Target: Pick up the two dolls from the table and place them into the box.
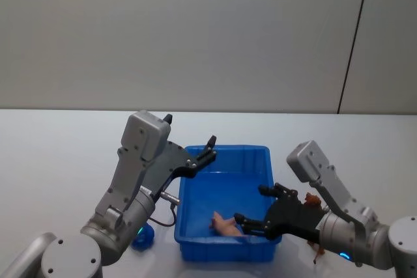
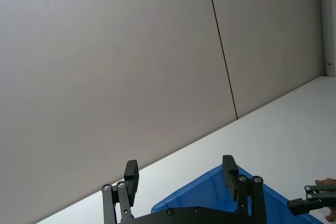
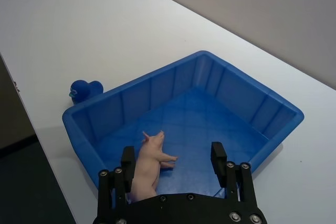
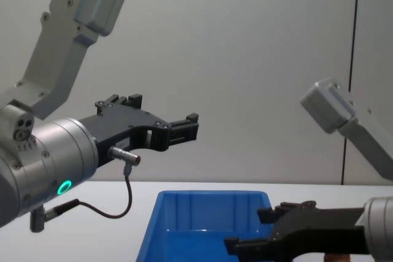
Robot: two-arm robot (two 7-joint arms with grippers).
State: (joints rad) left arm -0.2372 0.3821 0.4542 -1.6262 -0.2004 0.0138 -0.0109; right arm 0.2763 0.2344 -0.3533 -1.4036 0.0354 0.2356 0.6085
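Two arms are up over the white table (image 1: 65,161), plain and flat, stretching to the far wall. The left arm is bent high, elbow block lifted, forearm reaching forward and level. The right arm comes in low from the right, its forearm angled down toward the table's near edge.

One bin (image 1: 247,148) out here: bright blue plastic, rectangular, sloped walls, thick rim, sitting mid-table toward the near edge.

Now the left gripper (image 2: 180,171): black fingers spread wide, nothing between them, poised in the air above the bin's far-left corner. The right gripper (image 3: 173,156) is parted too, carrying nothing, hanging low over the bin's near-right corner.

Three dolls on show. One pale pink pig (image 3: 148,161), smooth and glossy, lies on its side on the bin's floor near the near wall, right beneath the right gripper's spread fingers. One rounded blue doll (image 3: 84,91) sits on the table just outside the bin's near-left corner. One brown figure (image 1: 312,198) peeks out from behind the right wrist, beside the bin's right wall, mostly hidden, so its pose is unclear.
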